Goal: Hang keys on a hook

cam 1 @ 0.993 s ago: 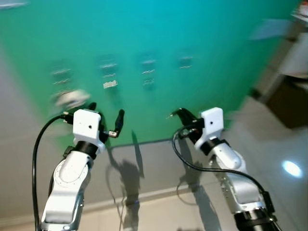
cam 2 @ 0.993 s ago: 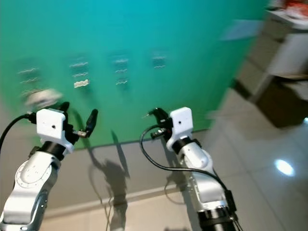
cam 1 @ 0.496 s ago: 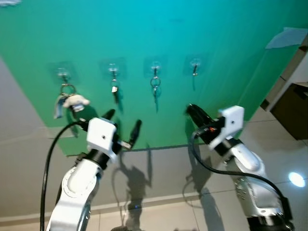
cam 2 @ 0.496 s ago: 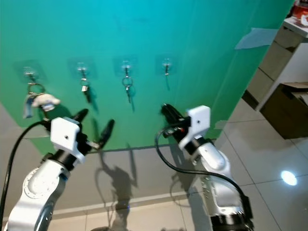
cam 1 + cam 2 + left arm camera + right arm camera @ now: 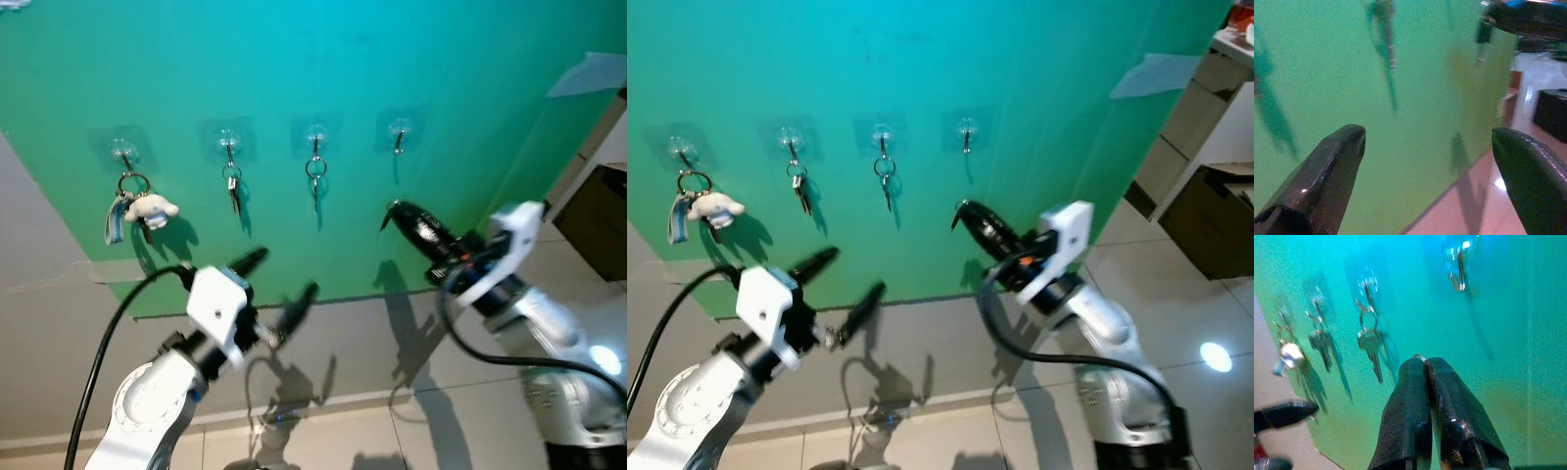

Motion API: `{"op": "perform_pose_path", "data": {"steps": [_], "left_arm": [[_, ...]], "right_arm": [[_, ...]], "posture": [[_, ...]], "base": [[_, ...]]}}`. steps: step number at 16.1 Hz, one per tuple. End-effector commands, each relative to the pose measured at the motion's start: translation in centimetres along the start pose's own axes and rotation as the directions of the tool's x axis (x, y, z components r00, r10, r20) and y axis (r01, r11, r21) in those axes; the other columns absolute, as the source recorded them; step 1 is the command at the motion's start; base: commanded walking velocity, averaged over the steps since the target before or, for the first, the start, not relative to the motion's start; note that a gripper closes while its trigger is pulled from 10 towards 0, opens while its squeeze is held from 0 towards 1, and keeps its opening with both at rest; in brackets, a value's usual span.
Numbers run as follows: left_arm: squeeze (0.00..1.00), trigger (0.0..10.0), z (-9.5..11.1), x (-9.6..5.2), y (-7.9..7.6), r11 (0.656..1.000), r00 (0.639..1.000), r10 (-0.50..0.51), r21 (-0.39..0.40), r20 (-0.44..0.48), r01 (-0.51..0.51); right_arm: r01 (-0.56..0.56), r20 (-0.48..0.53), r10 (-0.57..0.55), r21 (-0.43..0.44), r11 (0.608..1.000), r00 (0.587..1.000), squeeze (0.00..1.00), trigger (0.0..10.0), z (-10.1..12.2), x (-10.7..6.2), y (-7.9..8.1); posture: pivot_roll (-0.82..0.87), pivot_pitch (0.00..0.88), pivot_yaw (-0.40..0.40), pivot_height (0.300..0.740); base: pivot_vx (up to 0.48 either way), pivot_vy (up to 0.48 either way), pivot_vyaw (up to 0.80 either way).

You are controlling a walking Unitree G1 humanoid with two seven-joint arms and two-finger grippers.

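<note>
Four clear hooks sit in a row on a green wall panel (image 5: pixel 470 59). The leftmost carries a ring with a white plush charm (image 5: pixel 149 208). The second (image 5: pixel 232 188) and third (image 5: pixel 315 176) hold keys. The fourth hook (image 5: pixel 398 132) is bare. My right gripper (image 5: pixel 400 212) is shut, just below and in front of that bare hook (image 5: pixel 1460 269). A small metal key ring (image 5: pixel 1420 356) peeks out at its tips; whatever hangs from it is hidden. My left gripper (image 5: pixel 279 282) is open and empty, low in front of the panel's bottom edge.
A dark box (image 5: pixel 600 211) and pale furniture stand at the right. A grey wall (image 5: pixel 39 284) lies left of the panel. The glossy tiled floor (image 5: pixel 549 284) below shows a light glare. A patch of tape (image 5: pixel 588 73) is stuck on the panel's upper right.
My right gripper has stretched out and up toward the bare fourth hook. The left arm has shifted to the right at about the same height. The view has steadied.
</note>
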State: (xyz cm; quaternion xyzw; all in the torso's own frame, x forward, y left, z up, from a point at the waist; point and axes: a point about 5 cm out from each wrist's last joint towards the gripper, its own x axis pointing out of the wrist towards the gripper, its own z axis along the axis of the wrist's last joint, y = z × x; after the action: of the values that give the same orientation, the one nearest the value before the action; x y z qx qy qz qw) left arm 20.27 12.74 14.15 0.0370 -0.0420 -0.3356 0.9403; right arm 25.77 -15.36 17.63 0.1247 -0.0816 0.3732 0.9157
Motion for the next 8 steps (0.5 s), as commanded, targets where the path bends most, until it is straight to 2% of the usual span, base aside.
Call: {"op": "perform_pose_path", "data": {"steps": [1,8], "left_arm": [[0.00,10.0,0.5,-0.1,-0.4,0.999,0.999,-0.038,-0.001,0.008,0.038],[0.00,10.0,1.5,0.5,-0.3,0.998,0.998,-0.054,0.012,0.037,0.054]], "right_arm": [[-0.047,0.025,0.047,0.003,0.999,0.999,0.00,10.0,1.1,0.0,0.2],[-0.050,0.091,0.044,0.059,0.997,0.995,0.00,10.0,3.1,0.3,-0.1]], "posture": [[0.02,0.000,-0.008,0.740],[0.02,0.000,-0.011,0.740]], "base": [[0.000,0.000,0.00],[0.000,0.000,0.00]]}}
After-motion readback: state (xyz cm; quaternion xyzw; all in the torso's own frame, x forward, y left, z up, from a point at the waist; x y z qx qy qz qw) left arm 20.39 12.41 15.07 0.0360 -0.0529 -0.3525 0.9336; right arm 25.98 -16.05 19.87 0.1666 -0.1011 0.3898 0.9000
